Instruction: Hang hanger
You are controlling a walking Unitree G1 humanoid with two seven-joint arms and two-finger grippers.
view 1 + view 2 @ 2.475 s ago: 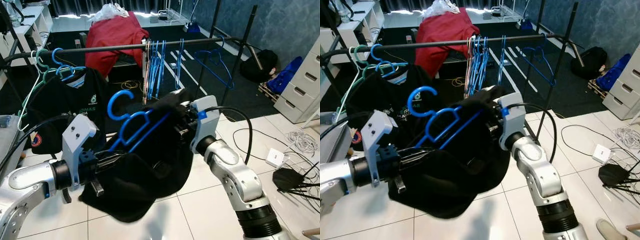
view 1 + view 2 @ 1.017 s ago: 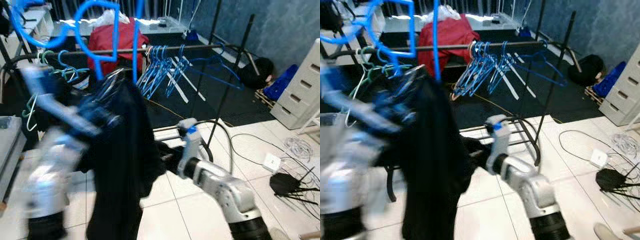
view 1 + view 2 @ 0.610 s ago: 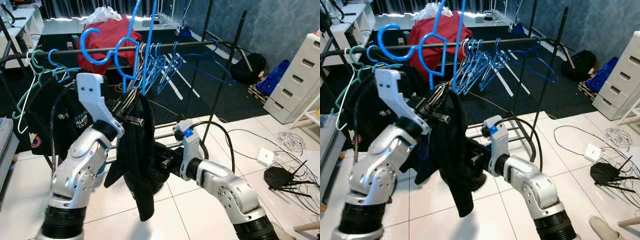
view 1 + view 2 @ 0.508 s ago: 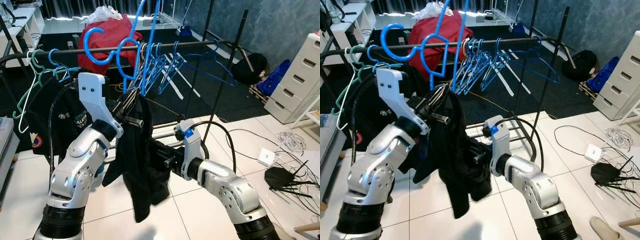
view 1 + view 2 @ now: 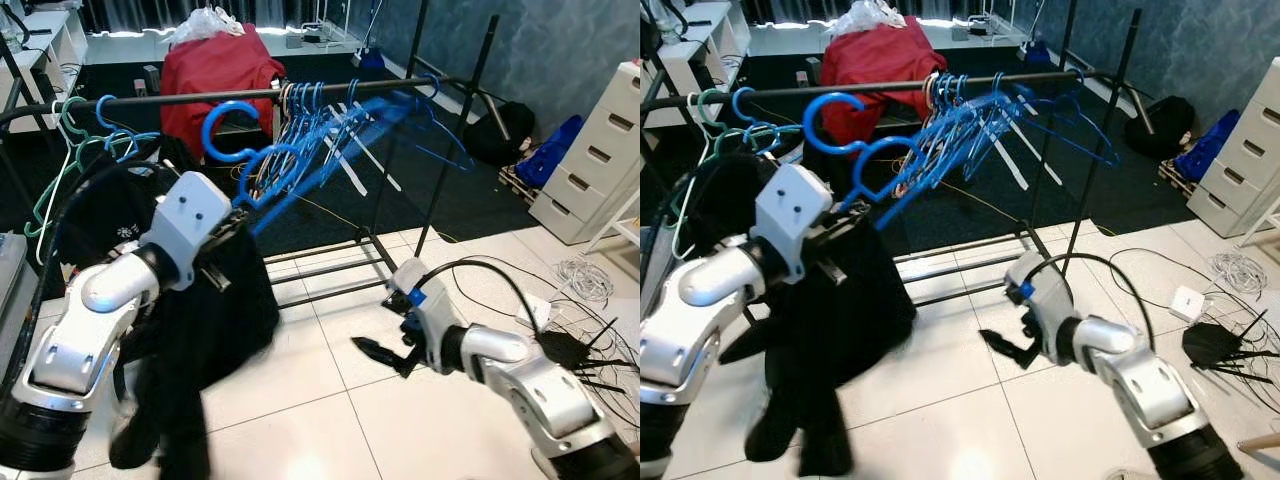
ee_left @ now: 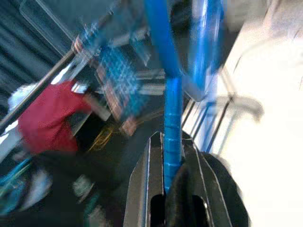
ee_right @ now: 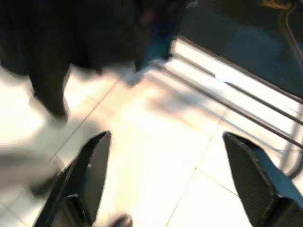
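1. While its hook sits just below the rail [image 5: 150, 99] at upper left, the blue hanger [image 5: 262, 172], garment [image 5: 205, 320] draped, stays clamped in the left gripper [image 6: 173, 175] for hanging.
2. Low at centre-right, the right gripper [image 5: 378, 353] hangs spread and empty.

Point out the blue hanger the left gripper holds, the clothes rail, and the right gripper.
blue hanger [image 5: 228, 128], left eye view, on its hook.
clothes rail [image 5: 180, 97], left eye view, on the bare bar.
right gripper [image 7: 165, 182], right wrist view, between its fingertips.

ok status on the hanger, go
Left gripper shut on blue plastic hanger carrying black garment, hook below black metal rail, not yet on. Right gripper open, low over tiles. Bunched blue hangers crowd the rail.
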